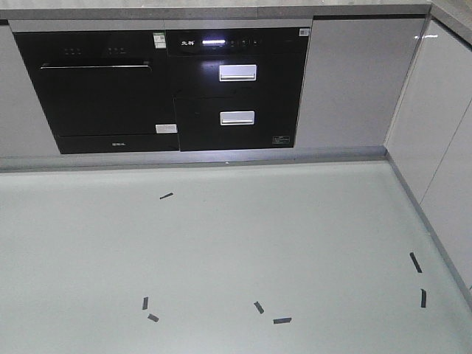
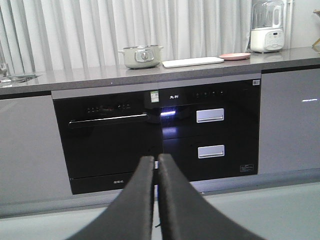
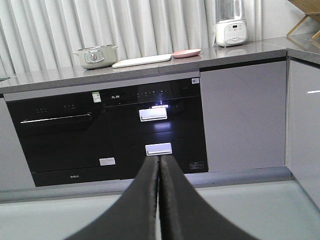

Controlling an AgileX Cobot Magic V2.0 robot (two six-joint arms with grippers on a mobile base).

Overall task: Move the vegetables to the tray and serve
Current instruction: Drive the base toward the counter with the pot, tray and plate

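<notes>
left gripper (image 2: pixel 156 160) clenched, empty | right gripper (image 3: pixel 159 160) clenched, empty | tray (image 2: pixel 193 62) lay on counter (image 2: pixel 100 75) at 12 o'clock, pot (image 2: pixel 141 56) at its 9, pink plate (image 2: pixel 235 56) at its 3

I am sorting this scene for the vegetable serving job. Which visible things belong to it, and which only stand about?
For the job: cream tray; left gripper and right gripper, both shut and empty. No vegetables show in any view.

Standing about: lidded pot; pink plate; white blender; black tape marks.
</notes>
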